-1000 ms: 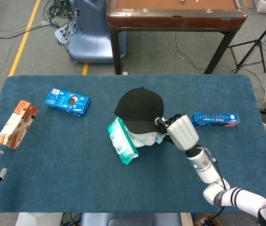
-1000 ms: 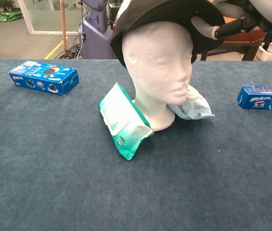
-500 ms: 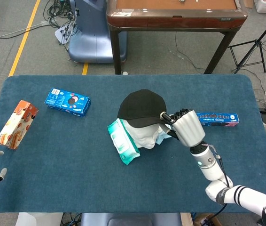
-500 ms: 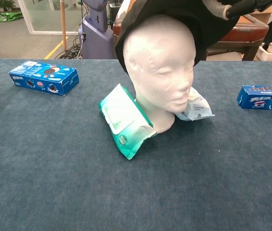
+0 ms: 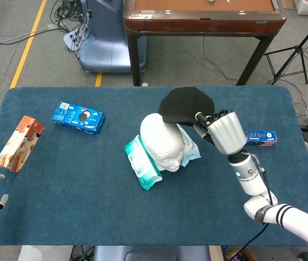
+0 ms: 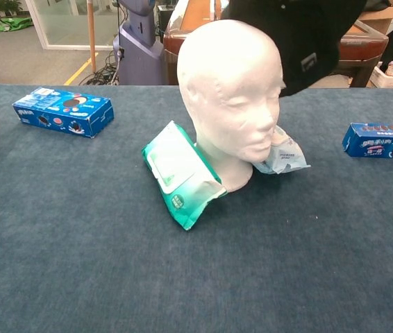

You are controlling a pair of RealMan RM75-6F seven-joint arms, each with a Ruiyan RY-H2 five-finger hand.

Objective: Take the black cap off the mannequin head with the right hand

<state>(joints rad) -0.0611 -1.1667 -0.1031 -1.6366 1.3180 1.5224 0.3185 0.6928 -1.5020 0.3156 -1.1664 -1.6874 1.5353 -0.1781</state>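
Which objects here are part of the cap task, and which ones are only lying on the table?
Part of the job:
- black cap, held by the right hand, off the head
- mannequin head, now bare

Only lying about:
- green wipes pack
- pale blue pack beside the head
- two blue cookie boxes
- orange box

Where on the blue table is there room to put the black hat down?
The right hand holds the black cap above the table. The wide near strip in front of the green wipes pack looks bare, as does the patch between the mannequin head and the blue cookie box. Right around the head it is crowded.
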